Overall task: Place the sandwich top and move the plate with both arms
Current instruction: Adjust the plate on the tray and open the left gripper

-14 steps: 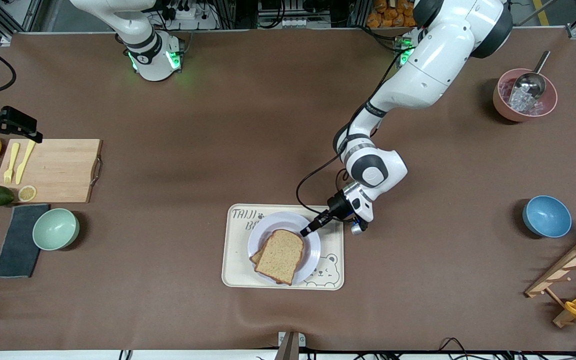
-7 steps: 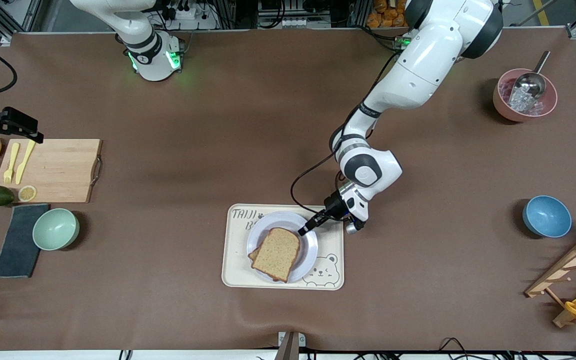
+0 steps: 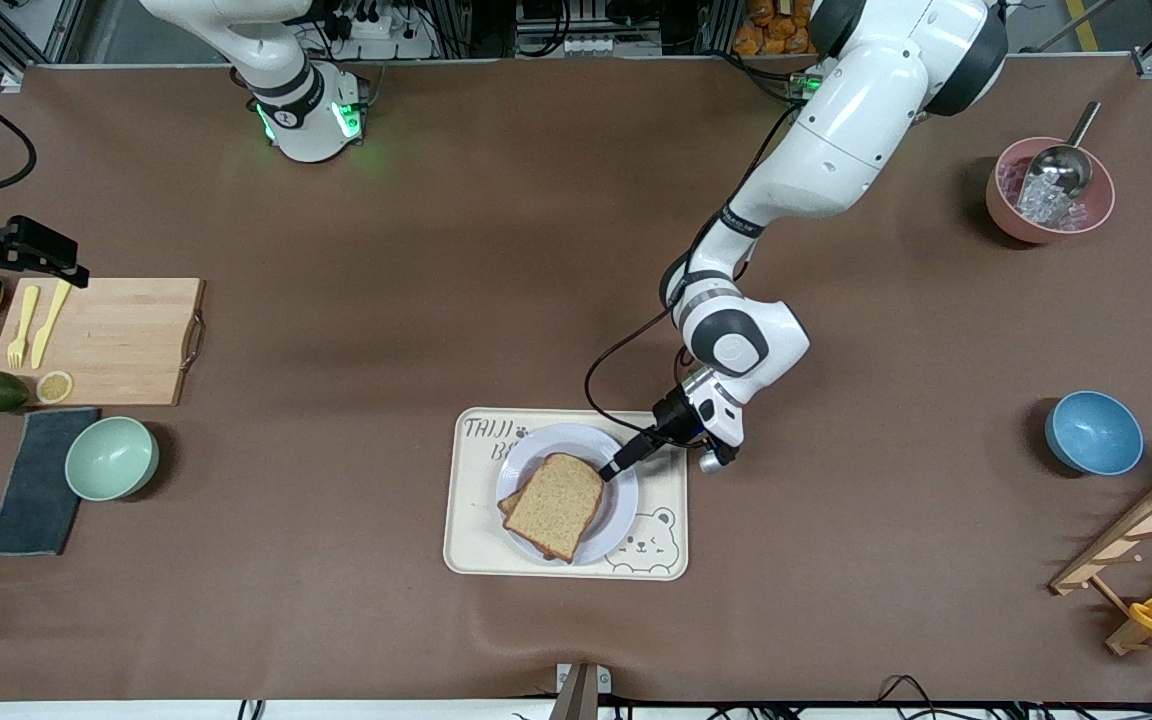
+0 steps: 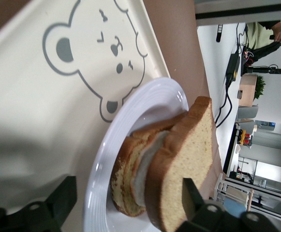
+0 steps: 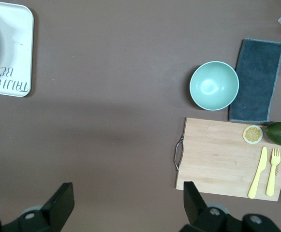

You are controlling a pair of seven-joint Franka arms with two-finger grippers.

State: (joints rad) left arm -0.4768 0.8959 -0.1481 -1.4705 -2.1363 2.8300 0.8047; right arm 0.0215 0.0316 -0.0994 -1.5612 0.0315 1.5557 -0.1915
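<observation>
The sandwich top (image 3: 556,503), a brown wholegrain slice, lies on a lower slice with a white egg layer on the pale plate (image 3: 623,505). The plate sits on the cream bear-printed tray (image 3: 471,540). My left gripper (image 3: 621,465) is open at the plate's rim on the side toward the left arm's base. In the left wrist view (image 4: 128,186) one finger is over the tray beside the plate and the other over the sandwich top (image 4: 188,154). My right gripper (image 3: 41,255) waits open and empty high over the cutting board; it also shows in the right wrist view (image 5: 128,188).
At the right arm's end lie a cutting board (image 3: 116,340) with yellow cutlery, a mint bowl (image 3: 111,457), a grey cloth (image 3: 36,490) and fruit. At the left arm's end stand a blue bowl (image 3: 1093,432), a pink bowl (image 3: 1011,215) with a scoop, and a wooden rack (image 3: 1146,540).
The left gripper has shifted slightly at the plate's rim, and the plate with the sandwich is still in about the same place on the tray. The right arm has not moved.
</observation>
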